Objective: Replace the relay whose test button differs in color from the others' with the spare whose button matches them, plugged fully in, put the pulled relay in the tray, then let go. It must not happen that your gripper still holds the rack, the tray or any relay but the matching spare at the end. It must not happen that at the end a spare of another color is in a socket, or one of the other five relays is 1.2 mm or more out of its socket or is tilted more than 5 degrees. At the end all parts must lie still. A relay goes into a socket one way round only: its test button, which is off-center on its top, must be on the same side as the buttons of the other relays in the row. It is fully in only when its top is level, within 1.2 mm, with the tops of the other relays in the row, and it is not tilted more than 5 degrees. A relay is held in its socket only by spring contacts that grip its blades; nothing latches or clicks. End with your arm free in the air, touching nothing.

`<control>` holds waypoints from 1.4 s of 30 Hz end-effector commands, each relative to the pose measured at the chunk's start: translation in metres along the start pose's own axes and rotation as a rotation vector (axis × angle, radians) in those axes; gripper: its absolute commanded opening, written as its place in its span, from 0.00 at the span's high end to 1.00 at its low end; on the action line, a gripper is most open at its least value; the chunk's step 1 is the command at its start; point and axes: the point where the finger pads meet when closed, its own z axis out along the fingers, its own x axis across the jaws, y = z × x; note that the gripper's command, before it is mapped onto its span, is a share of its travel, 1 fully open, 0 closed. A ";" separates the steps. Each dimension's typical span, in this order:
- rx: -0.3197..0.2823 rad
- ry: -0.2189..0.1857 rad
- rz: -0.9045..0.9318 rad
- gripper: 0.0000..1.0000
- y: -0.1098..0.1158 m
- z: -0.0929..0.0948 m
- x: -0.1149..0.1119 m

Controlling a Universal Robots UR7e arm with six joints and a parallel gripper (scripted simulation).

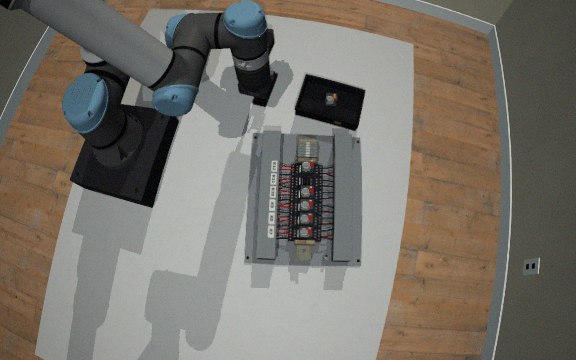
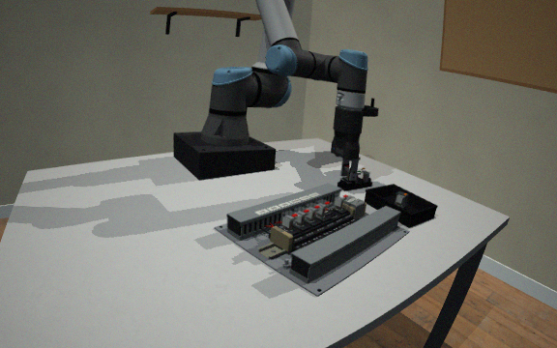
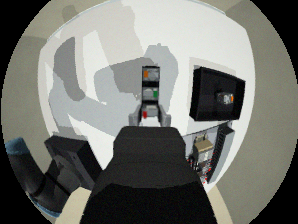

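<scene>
My gripper (image 2: 350, 170) (image 3: 149, 109) stands upright over a small black spare holder (image 2: 354, 184) behind the panel and is shut on a spare relay (image 3: 152, 94) that sits in it. A second spare (image 3: 150, 72) (image 2: 365, 174) stands just beyond it. The relay row (image 1: 306, 205) (image 2: 307, 216) on the panel shows red buttons, and the second socket from the back (image 1: 307, 178) is empty. A relay with an orange button (image 1: 330, 99) (image 2: 400, 197) (image 3: 228, 98) lies in the black tray (image 1: 350, 114) (image 2: 419, 215) (image 3: 202, 90).
The grey panel baseplate (image 1: 253, 250) (image 2: 335, 283) carries two long grey wire ducts (image 1: 267, 200) (image 1: 343, 200) either side of the row. The arm's black base (image 1: 123, 165) (image 2: 222, 157) stands at the back left of the white table.
</scene>
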 end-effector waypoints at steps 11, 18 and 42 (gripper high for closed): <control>0.000 0.001 0.000 1.00 0.000 -0.016 0.001; 0.000 0.001 0.000 1.00 0.000 -0.028 0.000; 0.000 0.001 0.000 1.00 0.000 -0.047 0.001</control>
